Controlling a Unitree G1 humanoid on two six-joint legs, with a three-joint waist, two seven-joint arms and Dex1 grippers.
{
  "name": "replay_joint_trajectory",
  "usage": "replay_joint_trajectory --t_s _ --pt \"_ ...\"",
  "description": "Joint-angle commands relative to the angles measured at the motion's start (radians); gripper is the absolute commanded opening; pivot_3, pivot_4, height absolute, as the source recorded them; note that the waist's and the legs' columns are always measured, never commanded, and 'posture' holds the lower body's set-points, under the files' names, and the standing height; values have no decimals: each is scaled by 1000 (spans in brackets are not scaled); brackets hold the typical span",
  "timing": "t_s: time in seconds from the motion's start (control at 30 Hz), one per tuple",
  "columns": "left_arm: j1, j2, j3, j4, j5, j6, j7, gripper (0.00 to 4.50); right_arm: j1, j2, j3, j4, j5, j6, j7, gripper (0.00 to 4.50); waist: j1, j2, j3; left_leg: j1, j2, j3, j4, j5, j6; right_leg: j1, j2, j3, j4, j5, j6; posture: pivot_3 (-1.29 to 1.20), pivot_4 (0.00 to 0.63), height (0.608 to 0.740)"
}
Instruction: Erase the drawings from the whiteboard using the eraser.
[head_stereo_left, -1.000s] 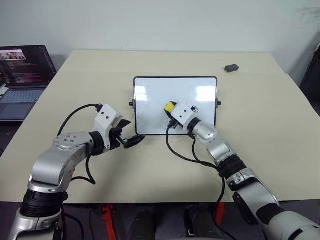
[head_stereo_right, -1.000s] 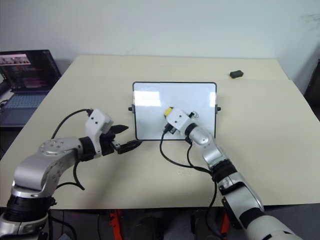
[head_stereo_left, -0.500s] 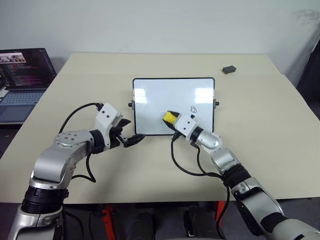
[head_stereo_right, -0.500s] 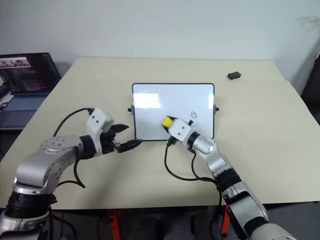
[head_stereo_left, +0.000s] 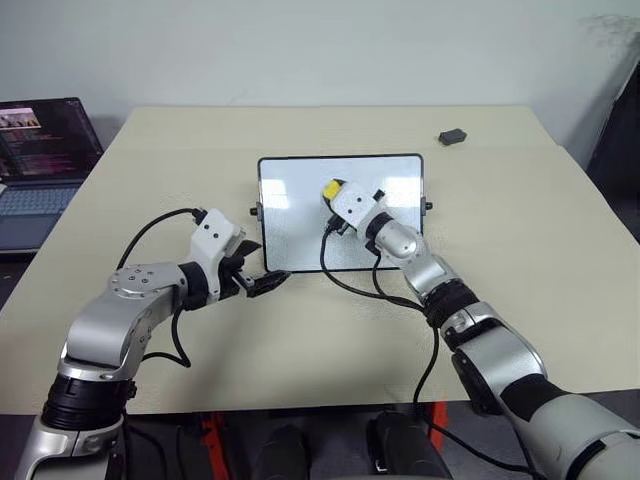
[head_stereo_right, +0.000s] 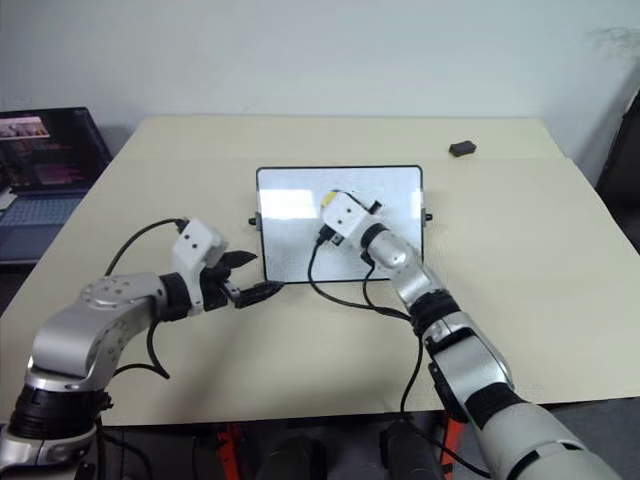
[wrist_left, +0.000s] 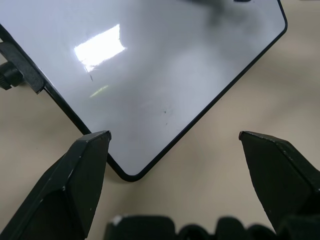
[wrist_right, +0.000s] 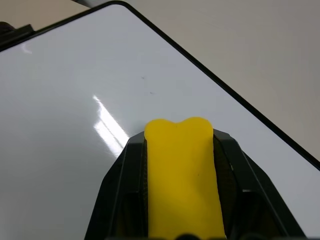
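jaws clamped on yellow eraser (wrist_right: 183, 175)

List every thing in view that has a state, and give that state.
whiteboard: propped at a tilt on the table, visible surface wiped clean.
eraser: clamped in the right gripper, over the board.
right gripper: shut on the eraser.
left gripper: open, at the board's near left corner.
laptop: lid open, screen lit.

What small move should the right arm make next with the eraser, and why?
Probably wipe the eraser toward the right side of the whiteboard. The right pincer holds it over the upper middle, the board surface in view looks clean, and the arm hides the right part.
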Motion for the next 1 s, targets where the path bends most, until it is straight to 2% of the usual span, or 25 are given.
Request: replay_joint_trajectory --t_s 0.03,0.17,0.3,0.47,0.6,0.8,1.0 --pt "1 12 28 -42 -5 -8 4 4500 74 9 59 -9 -26 -2 89 1302 0 0 0 0 0 0 0 0 0 0 0 0 0 0 0 0 150 740" --pt "-9 8 21 -34 -3 -10 5 4500 121 8 80 -63 -25 1 118 1302 1 0 0 1 0 -1 1 0 0 1 0 0 1 0 0 0 150 740" --pt "-25 -1 11 -24 -1 -16 4 4500 115 4 31 -129 21 -14 96 1302 3 0 0 2 0 -1 1 0 0 2 0 -1 1 0 0 0 150 740" --pt "-51 -38 21 -18 -13 -30 19 4500 171 -17 -46 -370 130 34 148 1302 8 0 0 -2 0 -2 1 0 0 0 0 -2 -1 0 0 0 150 740" --pt "-77 -81 37 -24 -27 -49 33 4500 305 -72 -103 -701 214 159 196 1301 16 0 0 -18 0 -4 2 0 -1 -14 -1 -3 0 0 0 0 150 740" --pt "-74 -86 16 -22 -25 -54 27 4500 456 -140 -143 -971 256 291 210 1301 20 0 0 -18 0 -3 2 0 -1 -15 -1 -2 -1 0 0 0 150 740" --pt "-52 -70 9 -30 -27 -56 2 4500 683 -243 -207 -1184 311 393 239 1301 31 0 0 -17 -1 -3 2 0 0 -14 -1 -3 0 0 1 0 150 740"
